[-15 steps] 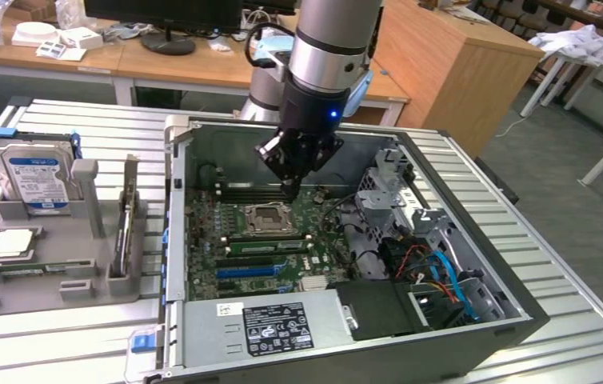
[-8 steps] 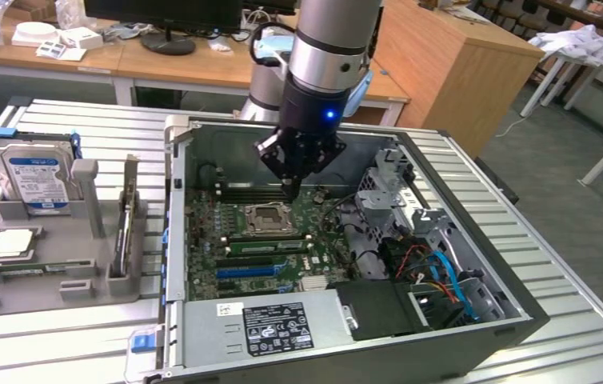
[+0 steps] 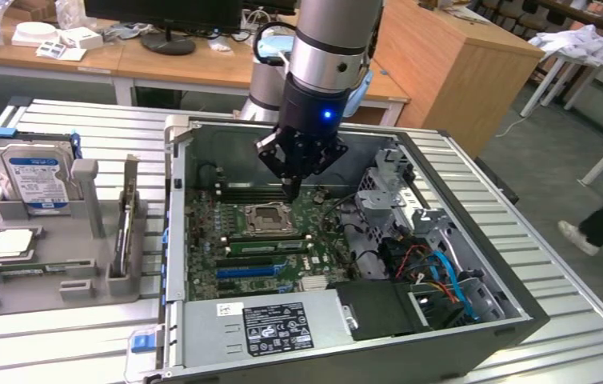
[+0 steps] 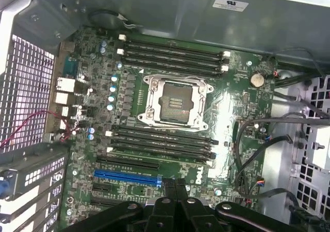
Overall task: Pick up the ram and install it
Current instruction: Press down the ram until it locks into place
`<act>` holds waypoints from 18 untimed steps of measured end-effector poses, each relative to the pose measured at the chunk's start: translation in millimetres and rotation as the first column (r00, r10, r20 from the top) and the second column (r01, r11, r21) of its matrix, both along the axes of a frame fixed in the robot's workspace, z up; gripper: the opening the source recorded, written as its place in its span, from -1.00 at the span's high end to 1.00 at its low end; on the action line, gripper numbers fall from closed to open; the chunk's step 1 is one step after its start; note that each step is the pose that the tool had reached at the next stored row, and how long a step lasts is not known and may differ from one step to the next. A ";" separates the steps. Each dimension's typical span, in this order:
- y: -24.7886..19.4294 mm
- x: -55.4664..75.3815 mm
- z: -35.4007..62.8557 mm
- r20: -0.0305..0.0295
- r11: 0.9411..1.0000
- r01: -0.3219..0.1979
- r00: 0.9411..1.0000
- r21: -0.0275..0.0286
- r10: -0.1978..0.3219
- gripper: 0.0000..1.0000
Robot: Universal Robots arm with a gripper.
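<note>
Over on the exterior view's left, the ram (image 3: 128, 228) stands on its long edge in a gray holder (image 3: 88, 280), just beside the open case (image 3: 493, 320). Its long side runs from left to right across the near part of the holder, about square to the case wall next to it. A drive (image 3: 35, 172) stands in the same holder, at the far end. The arm (image 3: 329, 48) comes straight down into the case from above, and the gripper (image 3: 293, 190) points down at the board (image 3: 237, 272). Its fingers are pressed together and hold nothing; in the wrist view the gripper (image 4: 175, 188) shows as one dark closed tip. That tip hangs above the board on the near side of the socket (image 3: 269, 216), well apart from the ram. From the wrist, the socket (image 4: 172, 103) sits in the middle with long dark slots (image 4: 172, 51) on two sides of it. The case walls stand all around the board, and cables crowd the side on the exterior view's right. The top of the case is open above the board.
</note>
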State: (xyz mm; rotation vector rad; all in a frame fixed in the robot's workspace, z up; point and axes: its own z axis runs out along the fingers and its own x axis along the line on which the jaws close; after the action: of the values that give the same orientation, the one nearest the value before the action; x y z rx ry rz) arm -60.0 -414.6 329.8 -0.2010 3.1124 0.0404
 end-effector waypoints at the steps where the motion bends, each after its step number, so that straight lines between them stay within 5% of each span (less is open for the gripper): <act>1: 0.0 0.0 0.0 0.000 1.000 0.000 1.000 0.000 0.000 0.79; 18: 0.1 0.0 0.0 -0.001 0.999 0.050 0.999 0.000 -0.050 0.79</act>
State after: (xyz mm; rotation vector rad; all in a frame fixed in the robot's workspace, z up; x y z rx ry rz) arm -60.0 -414.6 329.8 -0.1229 3.1164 0.0395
